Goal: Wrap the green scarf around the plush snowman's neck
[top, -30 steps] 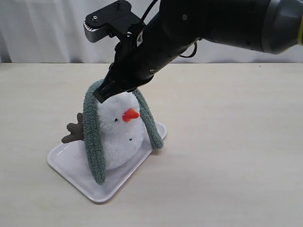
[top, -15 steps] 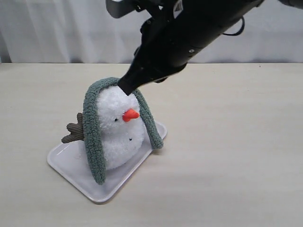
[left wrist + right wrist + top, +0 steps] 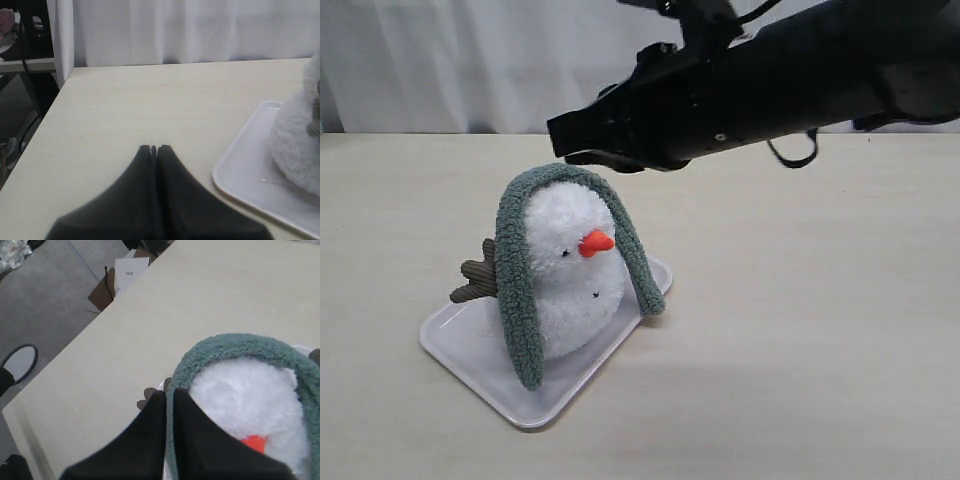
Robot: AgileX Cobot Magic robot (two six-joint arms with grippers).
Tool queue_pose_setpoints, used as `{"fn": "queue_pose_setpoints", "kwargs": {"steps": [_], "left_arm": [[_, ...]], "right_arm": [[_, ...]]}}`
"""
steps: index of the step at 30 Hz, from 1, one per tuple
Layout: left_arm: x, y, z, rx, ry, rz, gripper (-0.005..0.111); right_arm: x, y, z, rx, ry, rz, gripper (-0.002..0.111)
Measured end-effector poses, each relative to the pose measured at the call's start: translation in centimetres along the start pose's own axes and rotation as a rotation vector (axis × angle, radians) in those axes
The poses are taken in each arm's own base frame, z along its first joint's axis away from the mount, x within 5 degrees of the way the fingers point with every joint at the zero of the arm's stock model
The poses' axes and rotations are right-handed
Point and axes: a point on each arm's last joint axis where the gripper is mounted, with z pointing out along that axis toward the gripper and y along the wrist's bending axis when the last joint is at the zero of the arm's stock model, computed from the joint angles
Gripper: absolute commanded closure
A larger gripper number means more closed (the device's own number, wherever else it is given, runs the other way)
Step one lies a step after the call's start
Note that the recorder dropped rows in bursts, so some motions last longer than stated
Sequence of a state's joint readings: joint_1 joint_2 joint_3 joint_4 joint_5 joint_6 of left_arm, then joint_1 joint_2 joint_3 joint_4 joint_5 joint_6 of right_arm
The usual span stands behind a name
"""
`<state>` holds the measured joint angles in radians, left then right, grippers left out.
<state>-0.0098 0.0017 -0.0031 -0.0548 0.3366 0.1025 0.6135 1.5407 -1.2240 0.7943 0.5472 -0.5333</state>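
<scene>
The plush snowman (image 3: 570, 270) stands on a white tray (image 3: 470, 345), orange nose toward the right front. The green scarf (image 3: 515, 290) lies draped over the top of its head, and one end hangs down each side. My right gripper (image 3: 560, 140) is shut and hovers just above the head, apart from the scarf. In the right wrist view the scarf (image 3: 235, 342) arches over the snowman (image 3: 250, 395) below the shut right gripper (image 3: 169, 392). My left gripper (image 3: 154, 147) is shut and empty, well above the table beside the tray (image 3: 245, 170).
A brown twig arm (image 3: 478, 275) sticks out behind the snowman on the left. The table's edge (image 3: 60, 95) drops off beyond my left gripper. Boxes (image 3: 125, 275) sit on the floor past the table. A white curtain hangs behind.
My right gripper has risen off the top of the snowman's head and the arm has swung more level. The scarf stays draped over the head.
</scene>
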Motion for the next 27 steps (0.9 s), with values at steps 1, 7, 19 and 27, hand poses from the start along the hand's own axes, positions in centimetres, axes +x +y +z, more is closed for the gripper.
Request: {"fn": "queue_pose_setpoints", "kwargs": {"steps": [1,7,19,27], "left_arm": [[0.0,0.0,0.0,0.000,0.000,0.000,0.107],[0.0,0.0,0.0,0.000,0.000,0.000,0.107],[0.0,0.0,0.0,0.000,0.000,0.000,0.107],[0.0,0.0,0.0,0.000,0.000,0.000,0.107]], "right_arm": [[0.0,-0.3,1.6,-0.032,0.055,0.025,0.084],[1.1,2.4,5.2,0.051,0.299,-0.129,0.053],[8.5,5.6,13.0,0.291,0.519,-0.134,0.046],[8.2,4.6,14.3,0.377,0.407,-0.110,0.047]]}}
